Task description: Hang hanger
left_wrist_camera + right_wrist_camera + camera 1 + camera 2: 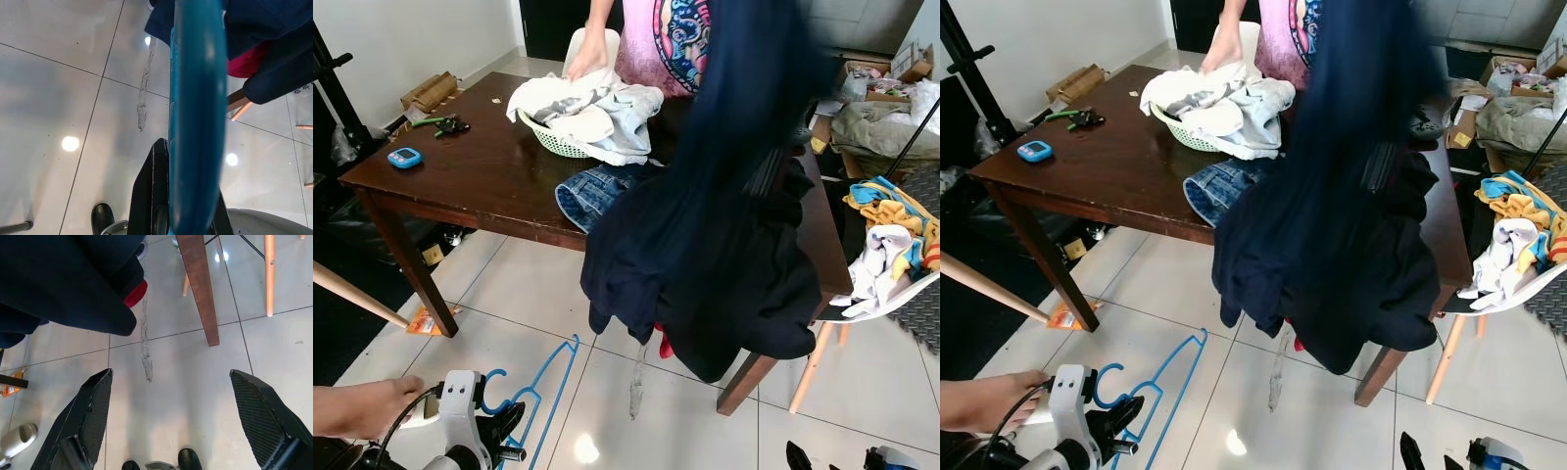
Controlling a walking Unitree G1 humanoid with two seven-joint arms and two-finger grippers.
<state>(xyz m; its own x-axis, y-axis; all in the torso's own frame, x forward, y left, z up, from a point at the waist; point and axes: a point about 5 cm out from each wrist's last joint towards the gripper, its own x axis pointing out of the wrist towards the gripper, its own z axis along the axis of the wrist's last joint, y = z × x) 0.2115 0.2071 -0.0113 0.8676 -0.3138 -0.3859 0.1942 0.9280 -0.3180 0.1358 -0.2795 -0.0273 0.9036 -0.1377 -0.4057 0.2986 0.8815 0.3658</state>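
Blue plastic hanger (540,401) pinched in left claw (499,431), low over tiled floor (685,421). Right claw (171,416) spread, 2 fingers empty. Risk: hanger hook snags dark navy garment (724,225) draped off brown wooden desk (470,166), twisting loose.

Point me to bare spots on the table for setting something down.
Free: the dark table between the blue timer and the basket, and the front strip left of the jeans. Crowded: the basket, heaped with laundry and with a person's hand in it, and the right half, hidden behind a dark garment. The left gripper holds the hanger low over the floor.
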